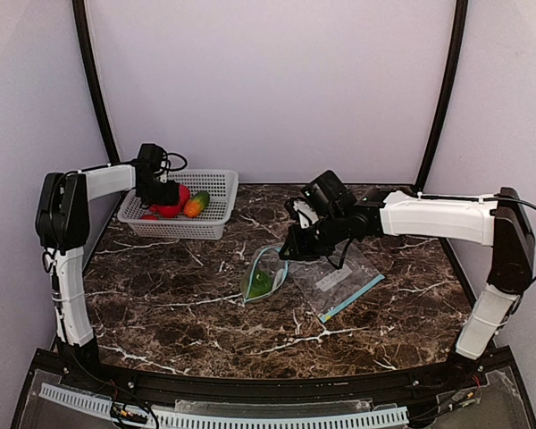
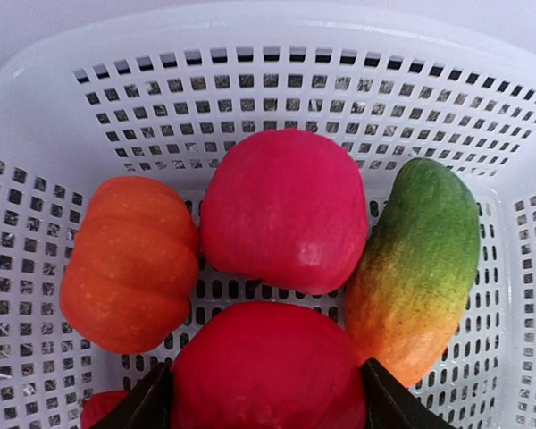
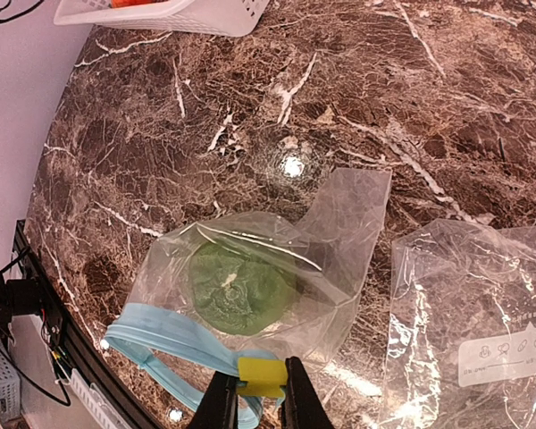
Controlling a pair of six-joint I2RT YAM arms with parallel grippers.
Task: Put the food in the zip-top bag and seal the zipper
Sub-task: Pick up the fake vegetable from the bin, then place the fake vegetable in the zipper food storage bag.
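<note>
The food lies in a white mesh basket (image 2: 277, 80): three red fruits, an orange ribbed one (image 2: 129, 259) and a green-to-orange one (image 2: 420, 264). My left gripper (image 2: 266, 402) reaches into the basket (image 1: 216, 219), its fingers pressed against both sides of one red fruit (image 2: 266, 371). Another red fruit (image 2: 284, 210) sits just beyond. The zip-top bag (image 3: 339, 232) lies mid-table with a green fruit (image 3: 241, 286) inside and its mouth gaping. My right gripper (image 3: 262, 398) is shut on the yellow slider (image 3: 262, 375) of the blue zipper (image 3: 161, 335).
A second clear bag (image 3: 473, 313) with a blue strip lies flat to the right of the first, under the right arm (image 1: 429, 214). The basket stands at the table's back left corner, close to the wall. The near table edge shows a black rail.
</note>
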